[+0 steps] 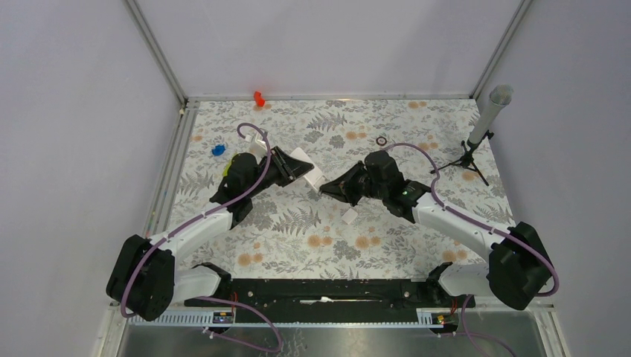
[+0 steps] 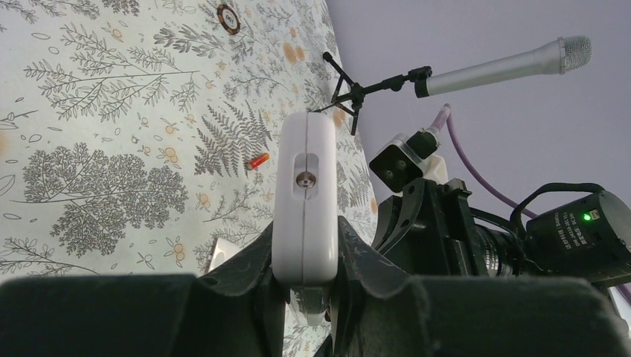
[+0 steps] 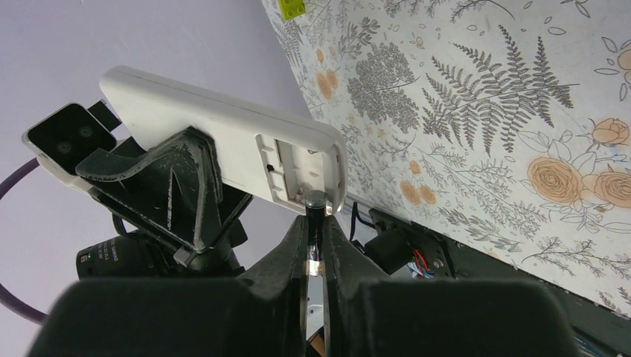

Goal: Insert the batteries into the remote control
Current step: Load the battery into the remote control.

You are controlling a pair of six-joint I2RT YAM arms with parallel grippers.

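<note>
Right gripper (image 3: pixel 313 236), jaws closed on a battery (image 3: pixel 315 202), sets the battery's dark end against the lower rim of the battery bay (image 3: pixel 286 167), which is open and appears empty. Left gripper (image 2: pixel 306 256) clamps the remote control (image 3: pixel 223 130) by its front and back faces, raised off the table (image 2: pixel 97 111) with the bay facing the right arm. Step in hand: inserting one battery. The next move likely calls for laying the battery parallel to the bay, then pressing it against the contact. Farther off, a second battery (image 2: pixel 258 160) lies on the table. Beyond it sits a small dark ring (image 2: pixel 228 16).
</note>
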